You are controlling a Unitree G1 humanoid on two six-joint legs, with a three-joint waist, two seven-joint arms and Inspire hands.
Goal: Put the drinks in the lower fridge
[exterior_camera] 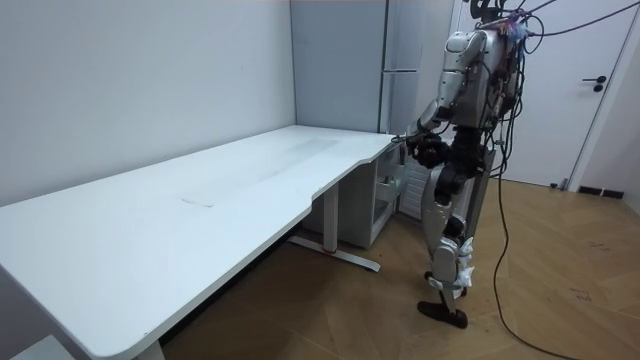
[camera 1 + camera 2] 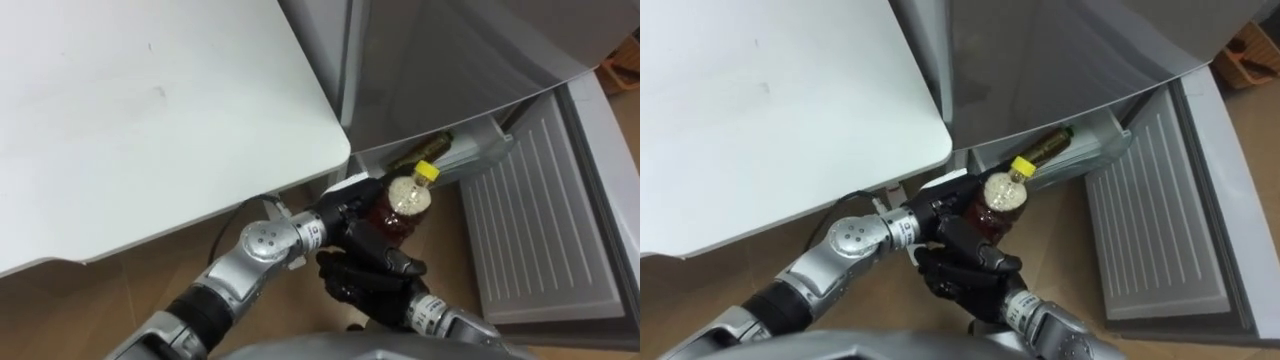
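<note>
The robot stands upright right in front of the grey fridge point(image 2: 450, 60), at the rounded corner of the white desk point(image 2: 150, 120) that ends beside the fridge. Both arms are bent, and the hands meet at about waist height just short of the fridge's lower section.

Between the hands is the yellow-capped bottle point(image 2: 400, 208), a clear plastic one with a dark brown drink and a band of foam under the neck. It is tilted, with its cap pointing toward the fridge, and sits just outside the open lower part. The left hand point(image 2: 340, 218) comes in from the desk side of the fridge, its dark fingers open round the bottle's body. The right hand point(image 2: 365, 280) sits below it, on the side away from the fridge, its fingers bent up against the bottle's base. So the bottle is between the two hands, with neither closed round it.

The lower fridge door point(image 2: 535, 230) is swung fully open and stands upright to the right of the fridge, its white ribbed inner face turned sideways. Behind it the lower compartment point(image 2: 480, 150) of the fridge is exposed. In it a dark green bottle point(image 2: 420, 150) lies on its side, just beyond the first bottle's cap and apart from it.
</note>
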